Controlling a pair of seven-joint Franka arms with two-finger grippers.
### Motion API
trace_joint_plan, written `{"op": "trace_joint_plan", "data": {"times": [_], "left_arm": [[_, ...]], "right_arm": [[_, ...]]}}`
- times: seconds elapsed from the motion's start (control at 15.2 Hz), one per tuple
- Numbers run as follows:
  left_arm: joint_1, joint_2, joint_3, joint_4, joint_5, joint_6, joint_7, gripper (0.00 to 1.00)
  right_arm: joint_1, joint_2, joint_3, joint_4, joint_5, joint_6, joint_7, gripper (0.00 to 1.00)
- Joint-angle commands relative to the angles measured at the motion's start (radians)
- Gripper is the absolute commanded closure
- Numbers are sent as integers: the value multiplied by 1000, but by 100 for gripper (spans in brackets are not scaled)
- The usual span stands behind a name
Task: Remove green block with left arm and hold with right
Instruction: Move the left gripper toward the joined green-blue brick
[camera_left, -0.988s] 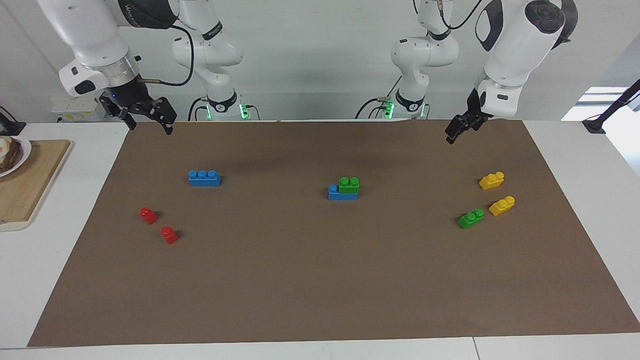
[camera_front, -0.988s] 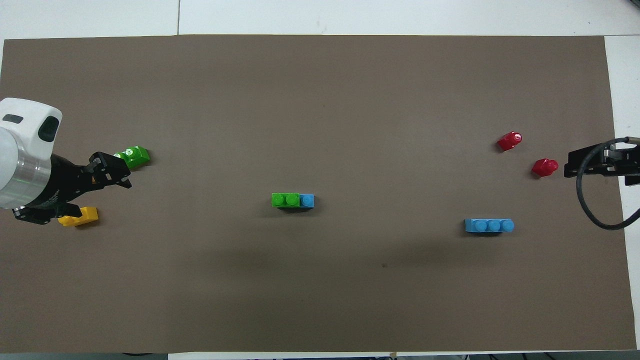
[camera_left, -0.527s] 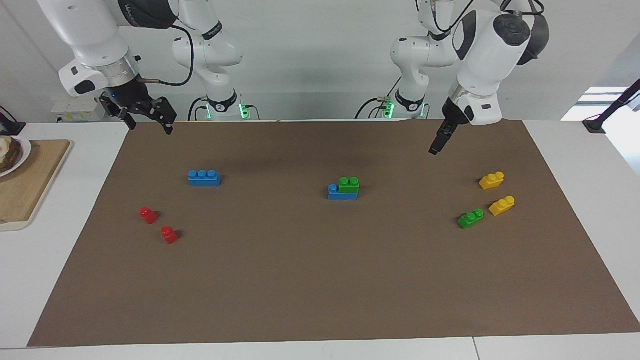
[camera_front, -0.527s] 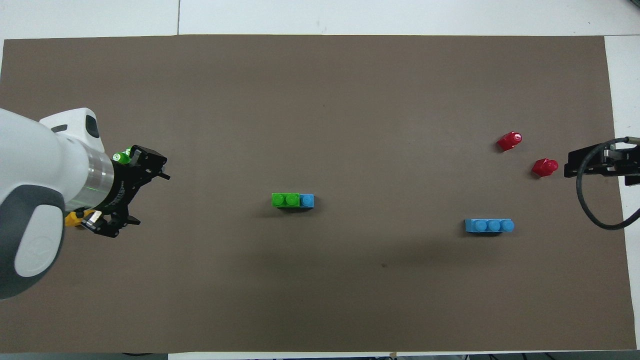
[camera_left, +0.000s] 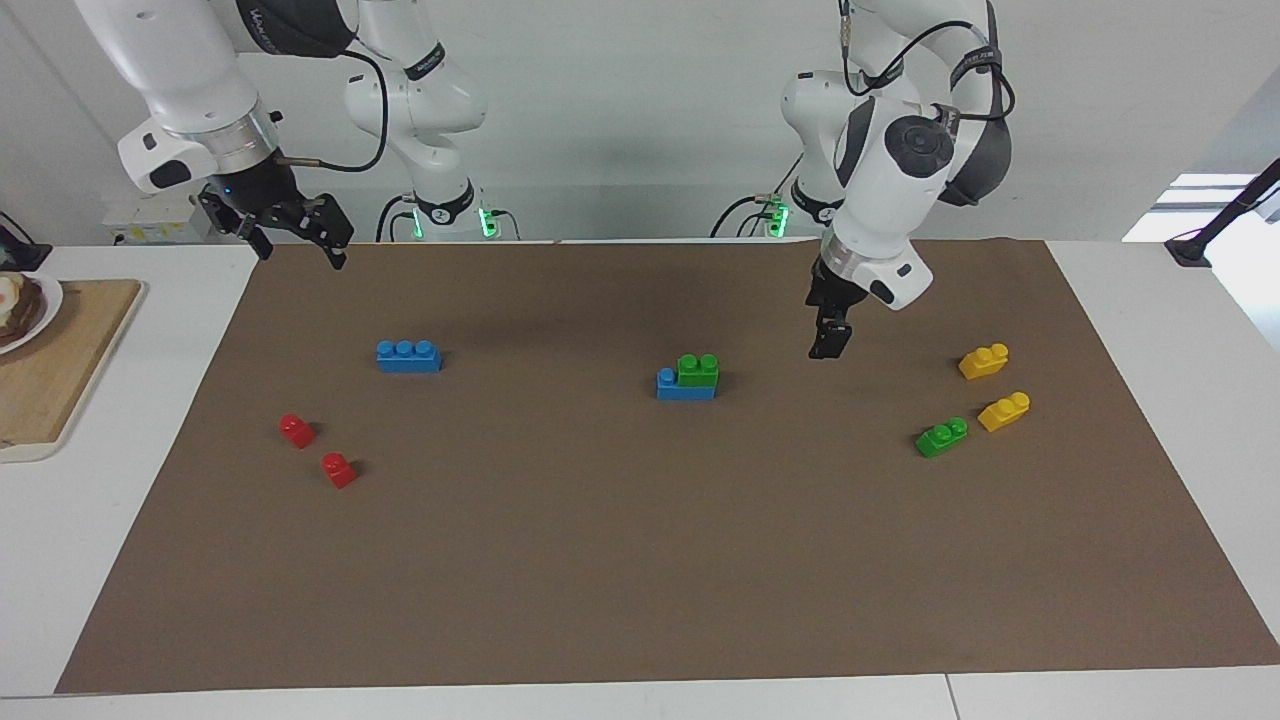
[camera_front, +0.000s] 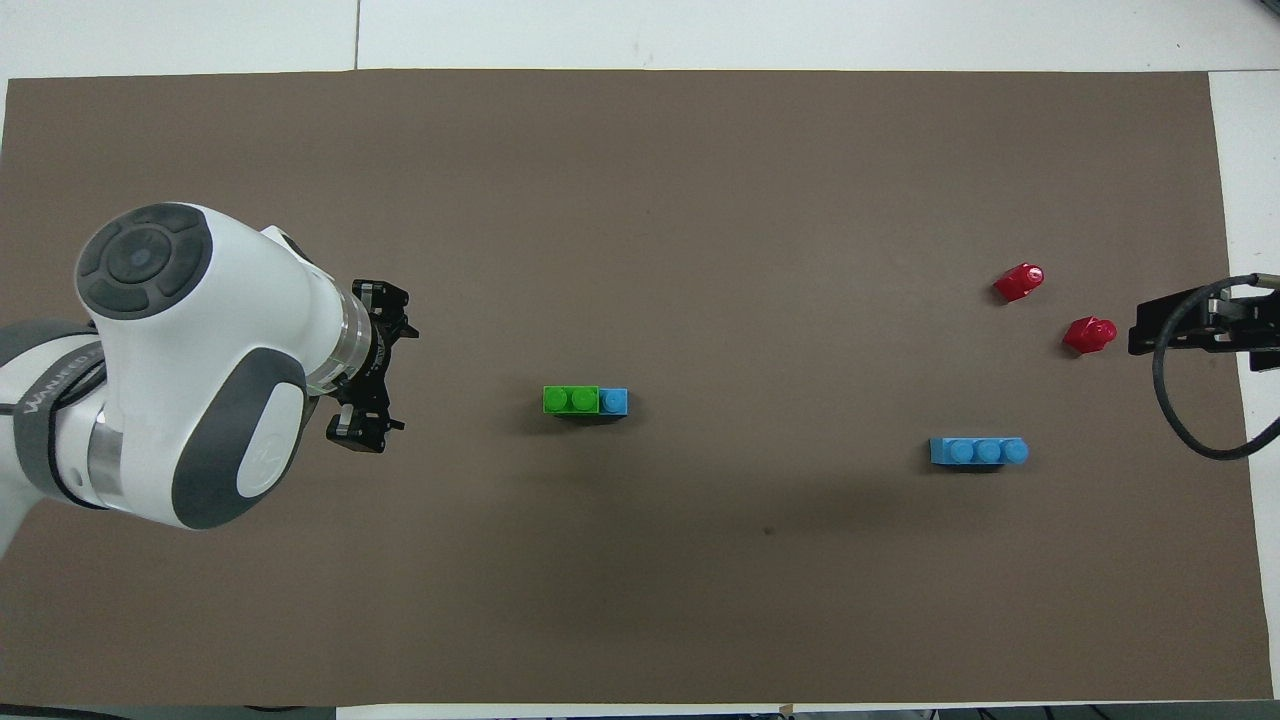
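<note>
Green block (camera_left: 698, 369): we find it at the centre of the facing view, stacked on a blue brick (camera_left: 684, 386) and covering two of its studs.
Left pincer (camera_left: 829, 340): we see it in the air over the bare mat (camera_left: 640, 560), right of centre in the facing view, fingers apart, holding nothing.
Right pincer (camera_left: 300, 232): we see it waiting at the upper left of the facing view, over the mat's edge, fingers apart, holding nothing.
Second green brick (camera_left: 941, 437): right side of the facing view, near two yellow bricks (camera_left: 983, 361).
Long blue brick (camera_left: 408, 356): left of centre.
Red pieces (camera_left: 297, 430): two, lower left of that brick.
</note>
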Motion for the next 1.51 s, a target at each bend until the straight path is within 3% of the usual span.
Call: {"op": "trace_joint_plan", "data": {"times": [0.0, 0.2, 0.33, 0.46, 0.66, 0.99, 1.45], "left_arm": [[-42, 51, 13, 48, 0, 31, -145, 0], [-76, 59, 13, 41, 0, 75, -257, 0], [-109, 100, 13, 45, 0, 82, -286, 0], [-134, 101, 12, 31, -2, 80, -308, 0], [-137, 96, 12, 1, -2, 158, -388, 0], [-165, 76, 9, -59, -2, 213, -389, 0], [-192, 53, 7, -124, -2, 257, -409, 0]], "right_arm": [[-10, -8, 8, 8, 2, -13, -10, 0], [-17, -8, 6, 2, 7, 1, 4, 0], [-13, -22, 6, -35, 41, 45, 120, 0], [-4, -40, 8, -81, 142, 65, 395, 0], [49, -41, 18, -101, 189, 87, 719, 0], [190, -21, 18, -168, 357, 246, 1280, 1], [312, 70, 18, -234, 505, 381, 1486, 1]]}}
